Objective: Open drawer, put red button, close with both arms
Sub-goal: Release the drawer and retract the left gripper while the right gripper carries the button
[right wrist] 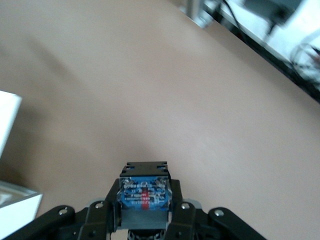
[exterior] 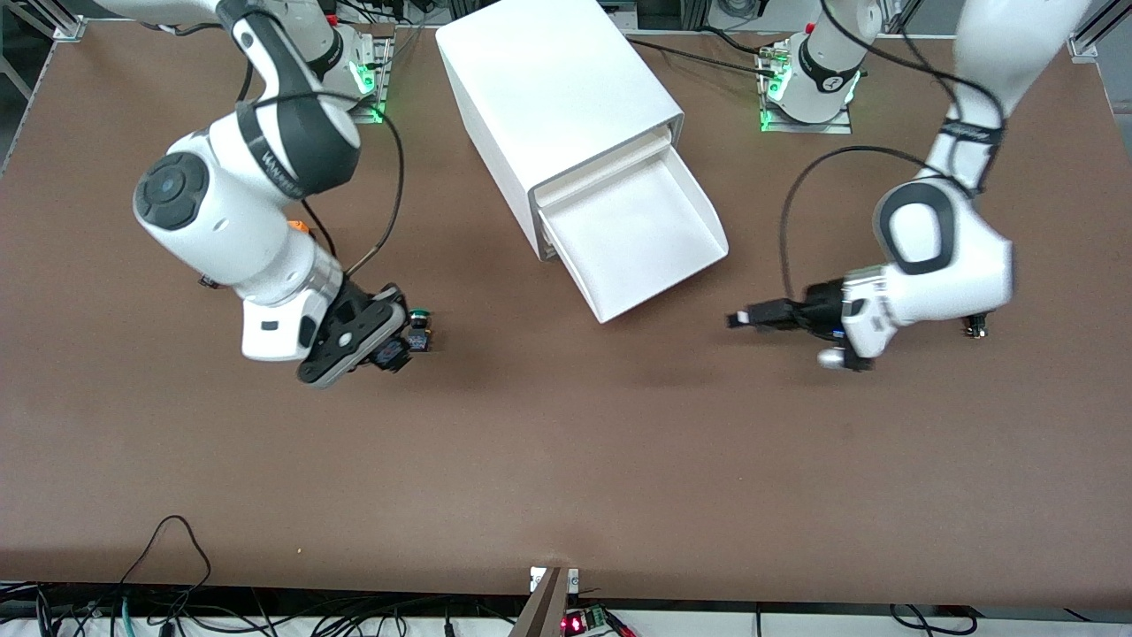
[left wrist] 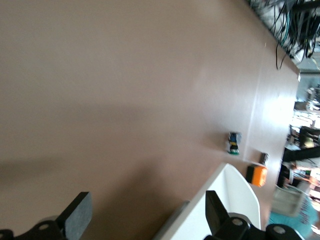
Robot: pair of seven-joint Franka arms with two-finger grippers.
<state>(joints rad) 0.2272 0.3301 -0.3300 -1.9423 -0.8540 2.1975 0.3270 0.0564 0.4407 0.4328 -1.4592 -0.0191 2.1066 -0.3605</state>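
The drawer [exterior: 632,234], lowest in the white cabinet [exterior: 557,97], stands pulled out and holds nothing. My right gripper [exterior: 395,348] is high over the table toward the right arm's end, shut on the red button [exterior: 389,354]. The right wrist view shows the gripper [right wrist: 145,186] clamping the button's black-and-blue body [right wrist: 144,192]; its cap is hidden. My left gripper [exterior: 738,319] is open and holds nothing, over the table beside the drawer's front toward the left arm's end. In the left wrist view the gripper [left wrist: 147,217] shows its fingers wide apart, with the drawer's rim [left wrist: 235,197] beside one.
A green-capped button [exterior: 420,329] stands on the table right beside the right gripper; it also shows in the left wrist view [left wrist: 233,143]. An orange box [exterior: 299,226] peeks out by the right arm, also seen in the left wrist view [left wrist: 257,175]. A small part [exterior: 975,329] lies by the left arm.
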